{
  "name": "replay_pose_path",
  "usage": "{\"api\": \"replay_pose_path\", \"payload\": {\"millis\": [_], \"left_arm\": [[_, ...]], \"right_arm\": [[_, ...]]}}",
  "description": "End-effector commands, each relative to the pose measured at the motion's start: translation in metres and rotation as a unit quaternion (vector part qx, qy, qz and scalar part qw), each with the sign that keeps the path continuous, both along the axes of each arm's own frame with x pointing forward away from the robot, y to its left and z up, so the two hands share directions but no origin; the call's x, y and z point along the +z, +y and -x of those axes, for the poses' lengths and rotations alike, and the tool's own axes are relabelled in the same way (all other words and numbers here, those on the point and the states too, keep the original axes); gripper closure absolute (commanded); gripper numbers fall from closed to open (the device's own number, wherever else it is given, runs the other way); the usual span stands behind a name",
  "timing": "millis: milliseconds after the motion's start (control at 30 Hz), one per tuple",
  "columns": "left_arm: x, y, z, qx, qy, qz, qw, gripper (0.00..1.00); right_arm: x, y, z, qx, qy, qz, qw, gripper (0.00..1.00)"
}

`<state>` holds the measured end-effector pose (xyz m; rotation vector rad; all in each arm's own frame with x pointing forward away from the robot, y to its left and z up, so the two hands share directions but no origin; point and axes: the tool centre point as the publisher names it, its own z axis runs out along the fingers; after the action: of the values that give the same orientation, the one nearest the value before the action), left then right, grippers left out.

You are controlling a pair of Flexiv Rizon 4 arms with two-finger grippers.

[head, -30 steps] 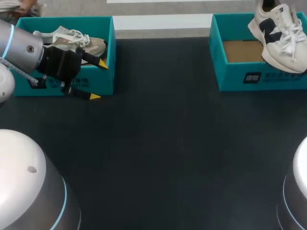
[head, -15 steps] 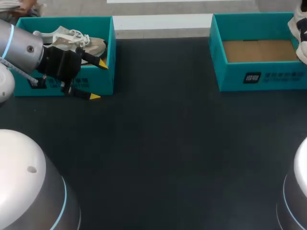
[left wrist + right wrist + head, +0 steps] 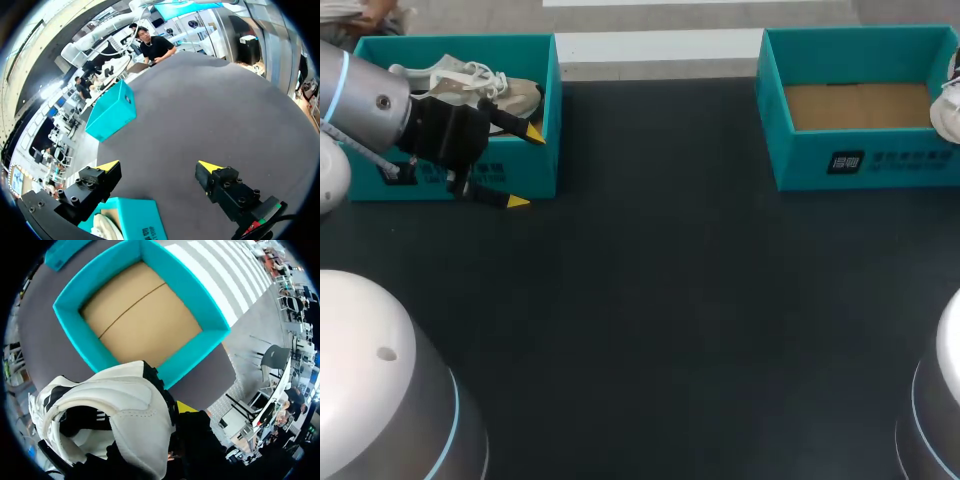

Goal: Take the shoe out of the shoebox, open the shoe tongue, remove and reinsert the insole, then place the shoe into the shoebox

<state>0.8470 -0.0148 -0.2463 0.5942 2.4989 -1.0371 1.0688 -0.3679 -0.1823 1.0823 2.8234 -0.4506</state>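
My right gripper (image 3: 175,412) is shut on a white shoe (image 3: 107,412) with black side marks, held by its heel collar above the empty teal shoebox (image 3: 187,357), whose brown floor is bare. In the head view only a sliver of that white shoe (image 3: 949,110) shows at the right edge, beside the right shoebox (image 3: 860,160). My left gripper (image 3: 526,168) stands open at the front right corner of the left teal shoebox (image 3: 520,180), which holds a beige shoe (image 3: 470,82). Nothing lies between the left gripper's (image 3: 159,166) fingers.
The dark table (image 3: 670,300) stretches between the two boxes. In the left wrist view the left shoebox's corner (image 3: 137,220) lies under the fingers, and the right shoebox (image 3: 111,111) stands far ahead.
The white shoe has moved right, from over the right shoebox to nearly out of the head view. The left arm has not moved.
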Motion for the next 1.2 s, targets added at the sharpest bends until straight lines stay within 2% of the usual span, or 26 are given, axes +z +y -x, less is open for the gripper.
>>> {"api": "replay_pose_path", "payload": {"millis": [33, 100, 133, 933, 1200], "left_arm": [[0.0, 0.0, 0.001, 0.001, 0.0, -0.002, 1.0, 0.0], [0.0, 0.0, 0.001, 0.001, 0.0, -0.002, 1.0, 0.0], [0.0, 0.0, 0.001, 0.001, 0.0, -0.002, 1.0, 0.0], [0.0, 0.0, 0.001, 0.001, 0.0, -0.002, 1.0, 0.0], [0.0, 0.0, 0.001, 0.001, 0.0, -0.002, 1.0, 0.0]], "right_arm": [[0.002, -0.002, 0.01, -0.434, -0.135, -0.052, 0.889, 1.0], [0.003, -0.002, 0.016, -0.517, -0.174, -0.057, 0.836, 1.0], [0.002, -0.004, 0.018, -0.536, -0.183, -0.064, 0.822, 1.0], [0.0, -0.002, 0.018, -0.536, -0.18, -0.073, 0.821, 1.0], [-0.005, 0.005, 0.022, -0.527, -0.201, -0.079, 0.822, 1.0]]}}
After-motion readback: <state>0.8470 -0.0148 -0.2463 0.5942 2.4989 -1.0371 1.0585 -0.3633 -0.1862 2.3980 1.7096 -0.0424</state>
